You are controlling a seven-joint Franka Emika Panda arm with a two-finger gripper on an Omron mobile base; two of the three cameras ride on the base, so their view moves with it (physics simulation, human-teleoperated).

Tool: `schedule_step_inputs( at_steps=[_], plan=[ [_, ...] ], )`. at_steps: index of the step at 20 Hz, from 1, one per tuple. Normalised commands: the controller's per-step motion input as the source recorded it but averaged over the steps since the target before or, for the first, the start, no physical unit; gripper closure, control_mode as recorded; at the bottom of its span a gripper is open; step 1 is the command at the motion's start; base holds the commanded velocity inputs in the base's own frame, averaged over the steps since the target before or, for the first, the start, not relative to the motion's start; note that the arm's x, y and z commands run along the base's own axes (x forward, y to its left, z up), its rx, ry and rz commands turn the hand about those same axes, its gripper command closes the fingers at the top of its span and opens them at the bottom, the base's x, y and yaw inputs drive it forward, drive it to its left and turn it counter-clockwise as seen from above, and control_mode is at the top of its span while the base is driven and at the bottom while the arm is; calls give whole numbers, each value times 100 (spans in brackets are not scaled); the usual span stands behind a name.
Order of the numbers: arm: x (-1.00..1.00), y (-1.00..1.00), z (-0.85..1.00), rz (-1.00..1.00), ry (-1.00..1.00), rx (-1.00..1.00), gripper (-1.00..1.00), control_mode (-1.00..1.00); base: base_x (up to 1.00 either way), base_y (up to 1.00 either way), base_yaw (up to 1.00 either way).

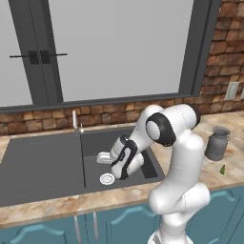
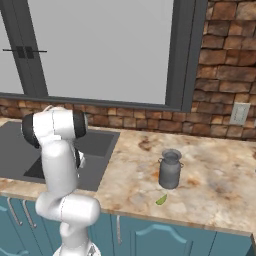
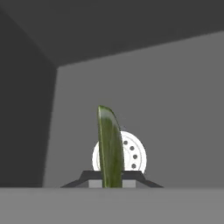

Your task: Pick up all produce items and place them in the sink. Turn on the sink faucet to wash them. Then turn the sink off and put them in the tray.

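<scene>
One dark grey sink (image 1: 47, 167) fills the left of the left base view, its faucet (image 1: 75, 121) at the back rim. Right of it, a metal jug (image 2: 170, 169) stands on the counter (image 2: 210, 175); a green stalk (image 2: 161, 200) lies just before it. Inside the basin, the gripper (image 3: 111, 179) is clamped on another stalk (image 3: 109, 146), above the white drain (image 3: 133, 157).

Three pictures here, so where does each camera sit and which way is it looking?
Left base view: behind the arm's left, facing the sink and faucet; white arm at right.
Right base view: behind its right, facing counter, metal can, loose green piece; arm at left.
Hand view: on the hand, looking into the basin at the drain; fingers grip a green piece.
Both base views share the can.
</scene>
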Motion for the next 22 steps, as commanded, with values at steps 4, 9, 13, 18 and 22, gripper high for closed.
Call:
schedule_step_inputs(
  at_steps=[4, 9, 13, 18, 22],
  plan=[
    [28, 57, -12, 0, -12, -1, 100, -100, 0, 0, 0],
    [6, 73, -21, 0, -5, -9, 100, -100, 0, 0, 0],
    [1, 48, -40, -3, -6, -14, 100, -100, 0, 0, 0],
    [0, 26, -60, -4, -2, -9, 100, -100, 0, 0, 0],
    [0, 27, -74, -2, 0, -4, 100, -100, 0, 0, 0]
  ],
)
